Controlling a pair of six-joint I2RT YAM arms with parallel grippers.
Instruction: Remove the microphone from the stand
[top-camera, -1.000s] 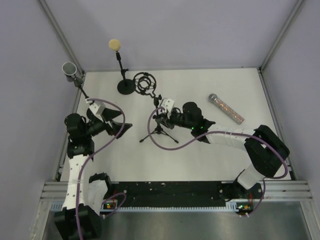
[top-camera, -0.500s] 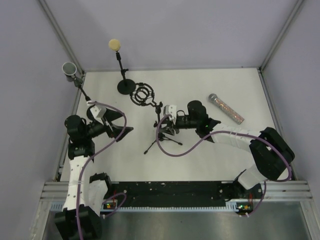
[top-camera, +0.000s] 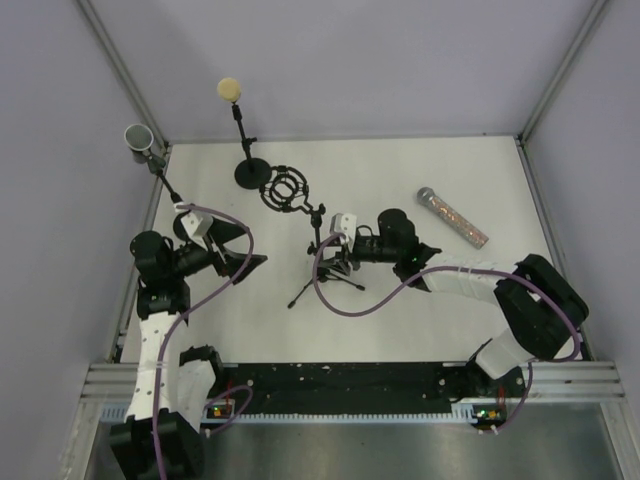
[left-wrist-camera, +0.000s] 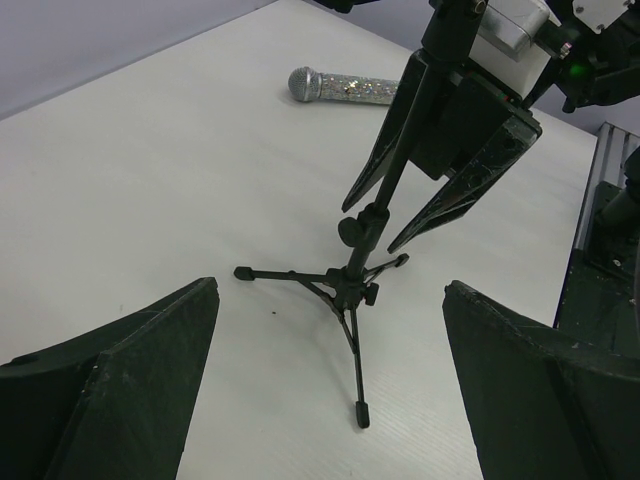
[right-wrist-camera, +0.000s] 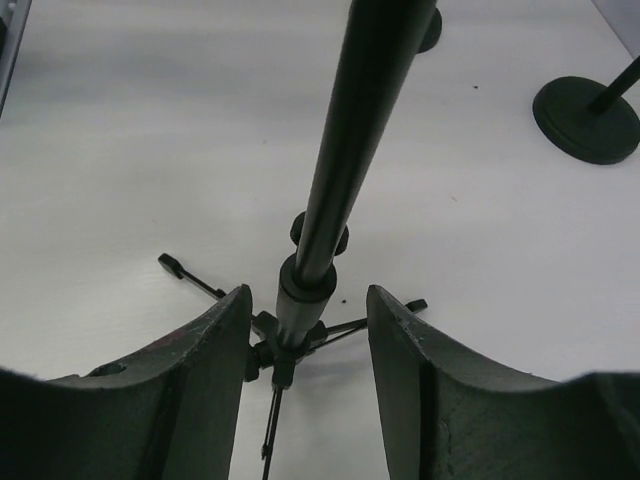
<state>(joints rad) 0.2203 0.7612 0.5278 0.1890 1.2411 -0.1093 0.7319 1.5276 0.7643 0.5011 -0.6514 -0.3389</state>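
**Right hand loose around the tripod pole, glitter microphone flat on the bench**

The silver glitter microphone (top-camera: 452, 217) lies on its side on the white bench (top-camera: 420, 320). It is toward the right edge and well apart from every stand, with its round grille end pointing to the far left.

The black tripod stand (left-wrist-camera: 352, 290) is upright near the middle of the bench, its three legs spread flat. Its pole tilts toward the far edge and ends in a ring-shaped shock mount (top-camera: 285, 190).

The right hand (right-wrist-camera: 307, 295) straddles the pole low down, just above the leg hub. It is partly open, with one finger on each side, and the wrist view shows bench through the gap on both sides, so neither finger presses the pole.

The left hand (top-camera: 252, 245) hangs toward the left edge with its fingers spread wide, holding nothing. It faces the tripod's legs but is clear of them.

A round-based stand (top-camera: 250, 173) near the far edge carries a yellow foam-capped microphone (top-camera: 230, 90). At the far left corner a grey-headed microphone (top-camera: 137, 140) sits on a slanted arm.
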